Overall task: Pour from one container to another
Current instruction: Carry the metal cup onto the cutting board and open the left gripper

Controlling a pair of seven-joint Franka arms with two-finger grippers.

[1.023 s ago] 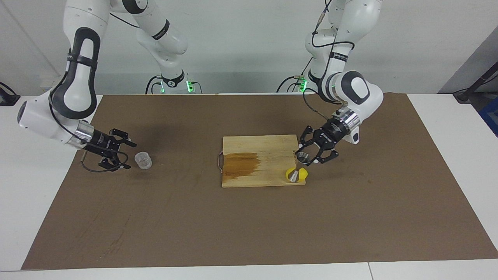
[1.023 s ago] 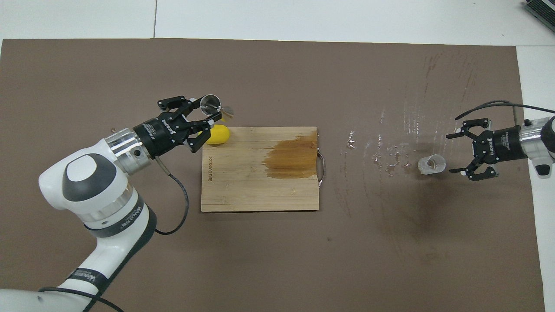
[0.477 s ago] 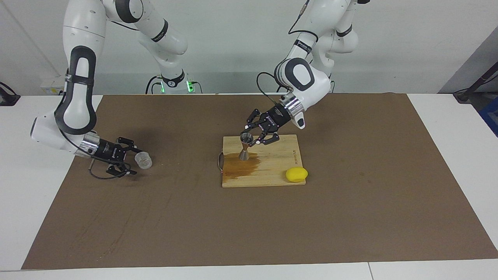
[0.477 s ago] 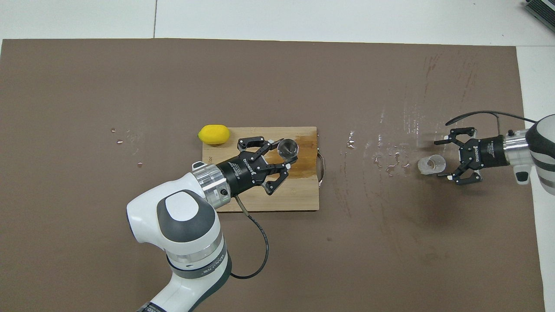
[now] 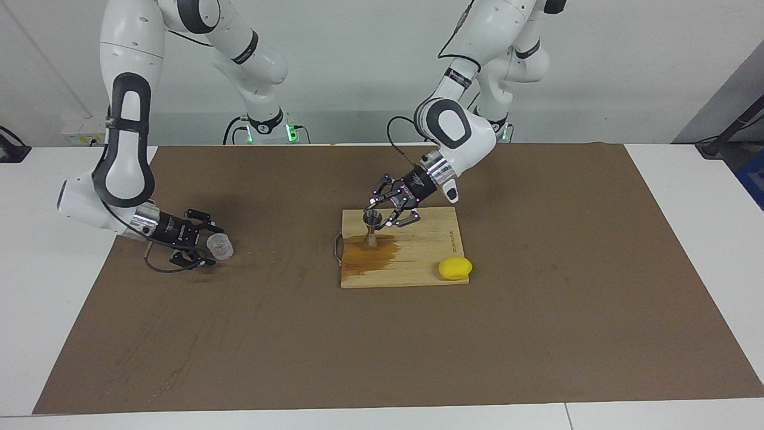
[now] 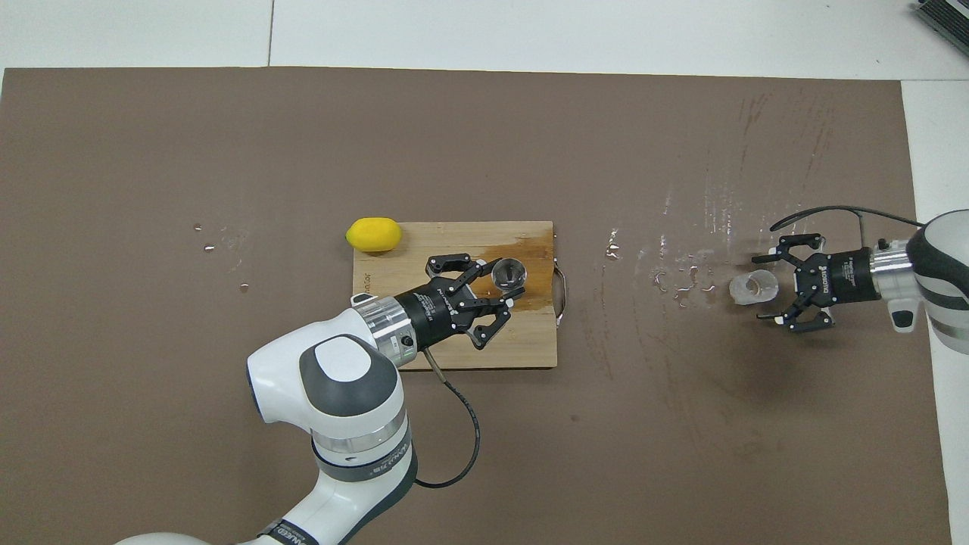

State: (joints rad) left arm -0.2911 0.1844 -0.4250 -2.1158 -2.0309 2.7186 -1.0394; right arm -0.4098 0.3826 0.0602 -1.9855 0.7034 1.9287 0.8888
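Observation:
The clear ribbed cup (image 5: 221,246) stands on the brown mat toward the right arm's end of the table; it also shows in the overhead view (image 6: 752,288). My right gripper (image 5: 211,245) (image 6: 764,288) is low at the mat and open, one fingertip on each side of the cup. The silver hourglass jigger (image 5: 372,229) (image 6: 509,272) is held upright in the air above the wet stain of the wooden cutting board (image 5: 430,239). My left gripper (image 5: 378,217) (image 6: 503,286) is shut on the jigger's upper cone.
A yellow lemon (image 5: 455,267) (image 6: 373,234) lies at the board's corner toward the left arm's end. The board (image 6: 447,344) has a metal handle (image 6: 561,291) at its stained end. Water drops (image 6: 681,276) lie on the mat between board and cup.
My left gripper carried the jigger from beside the lemon across to the board's stained end and lowered it there. My right gripper slid up to the cup until its fingers flank it.

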